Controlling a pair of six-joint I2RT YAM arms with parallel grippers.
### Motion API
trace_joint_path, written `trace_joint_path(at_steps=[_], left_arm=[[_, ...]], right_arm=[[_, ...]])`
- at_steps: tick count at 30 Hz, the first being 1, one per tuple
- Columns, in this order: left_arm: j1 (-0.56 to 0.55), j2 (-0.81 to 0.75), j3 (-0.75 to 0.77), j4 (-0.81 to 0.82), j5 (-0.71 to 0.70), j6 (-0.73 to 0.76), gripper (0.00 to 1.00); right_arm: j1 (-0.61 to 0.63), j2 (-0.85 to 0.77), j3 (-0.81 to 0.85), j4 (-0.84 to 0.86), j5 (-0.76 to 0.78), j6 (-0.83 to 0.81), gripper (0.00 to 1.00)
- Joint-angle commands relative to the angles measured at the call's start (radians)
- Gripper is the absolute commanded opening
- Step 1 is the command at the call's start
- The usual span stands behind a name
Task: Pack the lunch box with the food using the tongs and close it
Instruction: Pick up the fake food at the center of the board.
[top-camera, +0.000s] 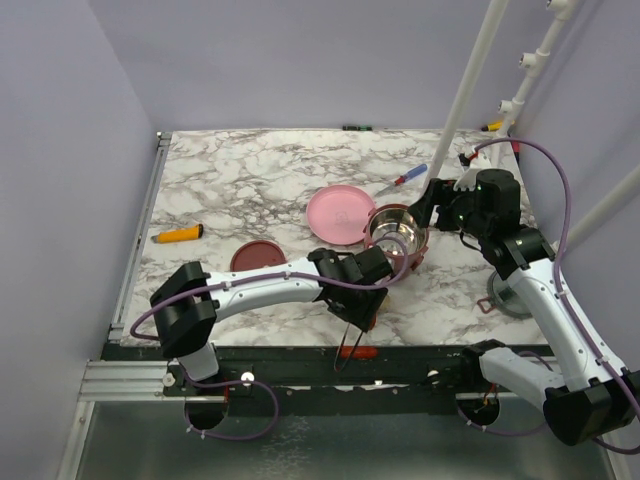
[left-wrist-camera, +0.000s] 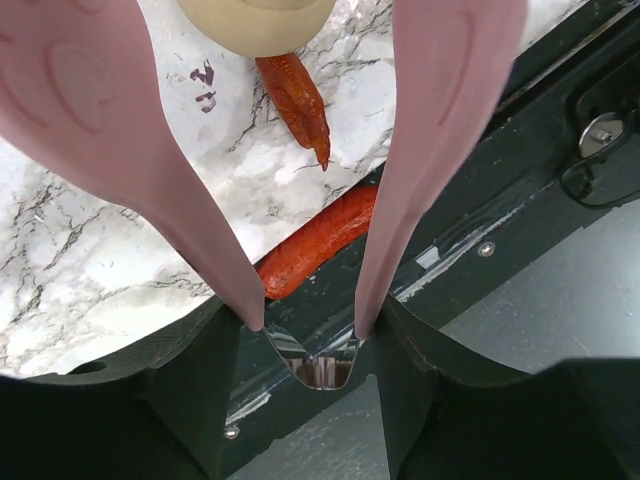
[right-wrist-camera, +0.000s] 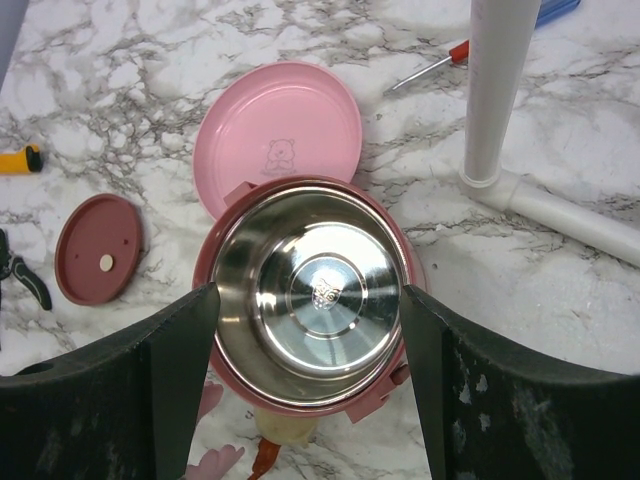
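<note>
While the left gripper (left-wrist-camera: 310, 335) pinches the tongs (left-wrist-camera: 435, 150), the right gripper (right-wrist-camera: 308, 300) hangs spread over the lunch box (right-wrist-camera: 372, 398)

On the marble table (top-camera: 230, 170) we see a pink plate (top-camera: 338, 213) just left of the right pincer (right-wrist-camera: 305, 292), a red-and-blue screwdriver (top-camera: 405, 180) and white pipe (top-camera: 470, 90) beyond it, and a yellow-handled tool (top-camera: 178, 235) well left of the left pincer (left-wrist-camera: 305, 325).

plate (top-camera: 338, 213) left of lunch box (top-camera: 396, 229) | lid (top-camera: 258, 257) farther left | sausage (top-camera: 358, 352) nearest
</note>
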Motion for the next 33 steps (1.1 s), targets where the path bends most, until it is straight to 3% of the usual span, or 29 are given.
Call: trace_joint_path(at_steps=[1, 19, 33], left_arm=[[-0.012, 0.042, -0.011, 0.005, 0.03, 0.022, 0.54], [-0.009, 0.204, 0.022, 0.004, 0.164, 0.111, 0.57], [-0.002, 0.233, 0.02, 0.025, 0.023, 0.104, 0.58]], right_arm=[[-0.005, -0.007, -0.011, 0.02, -0.027, -0.003, 0.77], [-0.004, -0.031, -0.015, 0.023, -0.049, 0.004, 0.77], [-0.004, -0.041, -0.031, 0.029, -0.057, 0.003, 0.77]])
